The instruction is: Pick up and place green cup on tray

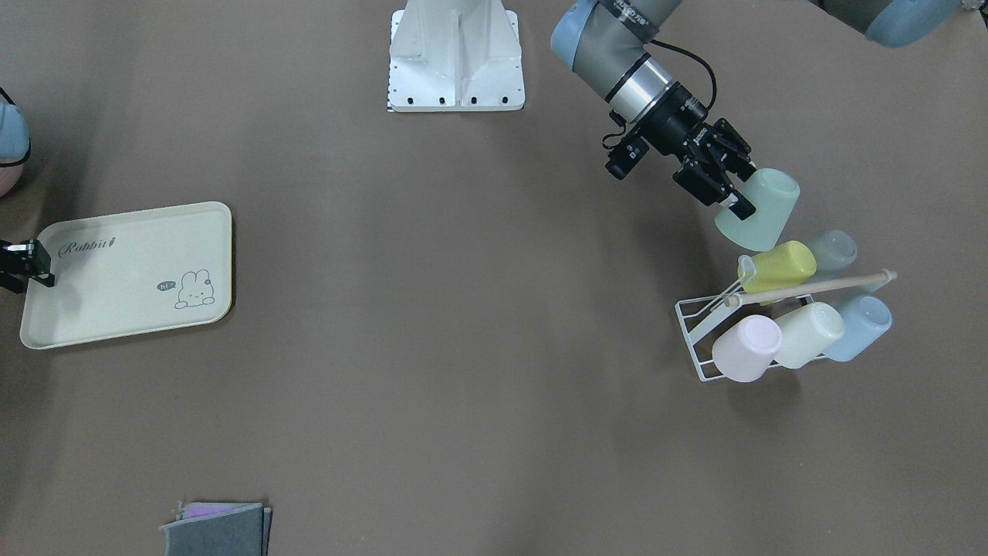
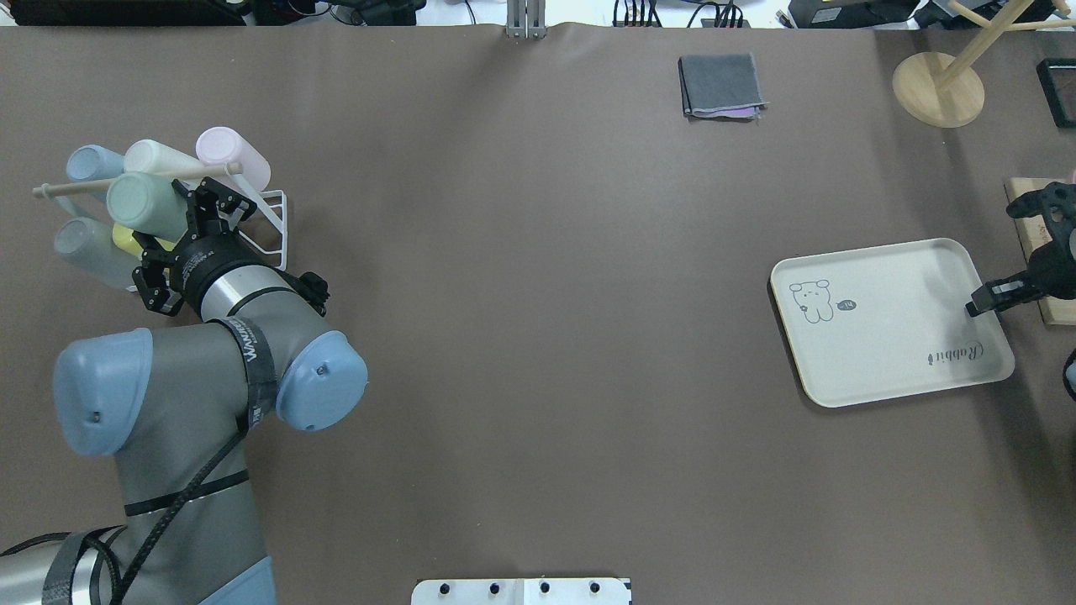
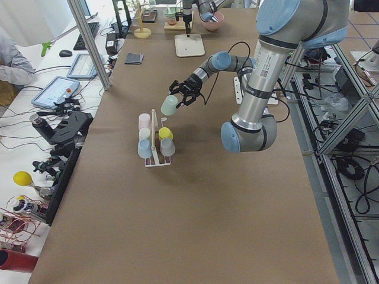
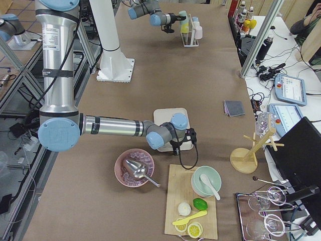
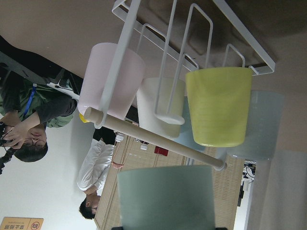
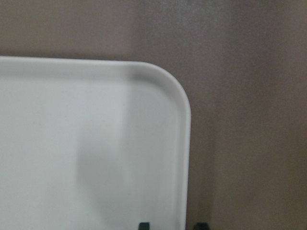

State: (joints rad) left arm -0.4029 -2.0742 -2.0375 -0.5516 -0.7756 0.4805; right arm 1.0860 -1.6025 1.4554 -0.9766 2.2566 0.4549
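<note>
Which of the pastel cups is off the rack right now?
The green cup, gripped by the left gripper; the rest sit on the white rack.

The green cup [image 5: 165,196] is nearest, big and a little blurry, low in the middle of the view. Just past it a wooden rod [image 5: 153,140] runs across on a slant. Farther off a white wire rack [image 5: 129,24] stands on the brown bench [image 5: 57,24], with cups stuck on its wire loops. A pink cup [image 5: 96,81] is at one end. A cream cup [image 5: 148,96] is next to it, then a yellow-green cup [image 5: 218,105]. A pale blue-grey cup [image 5: 261,124] peeks out behind that one. Far away are a person in a white shirt [image 5: 98,165] and a person in a dark top [image 5: 43,108]
</note>
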